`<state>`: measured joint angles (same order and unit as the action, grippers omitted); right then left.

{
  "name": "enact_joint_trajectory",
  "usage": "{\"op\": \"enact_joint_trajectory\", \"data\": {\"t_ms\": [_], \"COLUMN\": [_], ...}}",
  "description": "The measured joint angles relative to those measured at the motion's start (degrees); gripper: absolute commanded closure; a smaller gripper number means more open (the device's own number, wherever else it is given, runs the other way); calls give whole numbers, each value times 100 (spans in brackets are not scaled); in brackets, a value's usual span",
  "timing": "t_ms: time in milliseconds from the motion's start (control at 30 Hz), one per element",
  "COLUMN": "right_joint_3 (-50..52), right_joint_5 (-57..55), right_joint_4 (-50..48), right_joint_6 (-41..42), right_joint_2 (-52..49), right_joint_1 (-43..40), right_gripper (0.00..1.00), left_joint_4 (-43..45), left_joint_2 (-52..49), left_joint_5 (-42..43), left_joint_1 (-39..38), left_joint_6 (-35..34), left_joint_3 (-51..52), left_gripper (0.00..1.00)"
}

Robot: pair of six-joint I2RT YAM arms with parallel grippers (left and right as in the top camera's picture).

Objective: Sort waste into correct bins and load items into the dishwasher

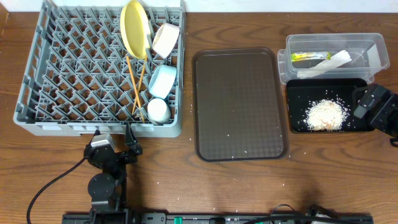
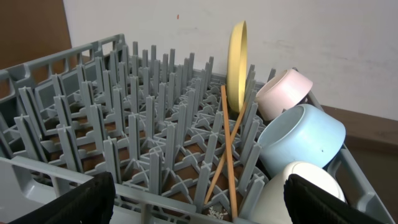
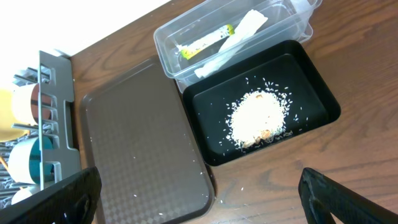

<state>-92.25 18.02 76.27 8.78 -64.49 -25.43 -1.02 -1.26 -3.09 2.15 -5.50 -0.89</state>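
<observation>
As I look across the table from the left, the grey dish rack (image 1: 37, 93) comes first, loaded down its right side. At the back the yellow plate (image 1: 135, 28) stands on edge between pegs. Just right of it the white bowl (image 1: 165, 40) is tipped on its side. In front of that the light blue bowl (image 1: 161, 81) is also on its side. Then the small white cup (image 1: 158, 111) sits by the front corner, close against the blue bowl; I can't tell if they touch. The two chopsticks (image 1: 138, 81) lie crossed on the pegs, running from below the plate toward the front rim, just left of the bowls.

The left gripper (image 1: 115, 142) sits just off the rack's front rim, low over the table (image 1: 50, 180). Its fingers (image 2: 74, 202) are spread wide with nothing gripped.

In the middle the brown tray (image 1: 239, 102) lies flat with a few stray rice grains on it.

On the right, the clear tub (image 1: 380, 53) at the back holds the green-and-yellow wrapper (image 1: 309, 57) and the white paper strip (image 1: 336, 61), the strip lying beside and partly over the wrapper's end. The black tray (image 1: 297, 93) sits right in front of the tub, up against it. The rice heap (image 1: 326, 114) is near its middle with loose grains around it.

The right gripper (image 1: 368, 102) hovers at the black tray's right end, fingers (image 3: 53, 199) wide apart, holding nothing.
</observation>
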Motion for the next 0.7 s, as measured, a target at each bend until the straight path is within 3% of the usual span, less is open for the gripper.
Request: {"op": "enact_joint_trajectory", "data": {"t_ms": [533, 700], "right_joint_3": [0, 566], "right_joint_5": [-415, -1029], "right_joint_4": [-35, -1193], "right_joint_6": [-33, -299], "right_joint_2": [0, 415], "right_joint_1": [59, 970], "right_gripper": [1, 1], "left_joint_4": [-2, -11], "left_joint_2": [0, -4], "left_joint_5": [0, 2], "left_joint_1": [0, 0], "left_joint_6": [0, 0], "left_joint_3": [-2, -11], "left_gripper": [12, 12]}}
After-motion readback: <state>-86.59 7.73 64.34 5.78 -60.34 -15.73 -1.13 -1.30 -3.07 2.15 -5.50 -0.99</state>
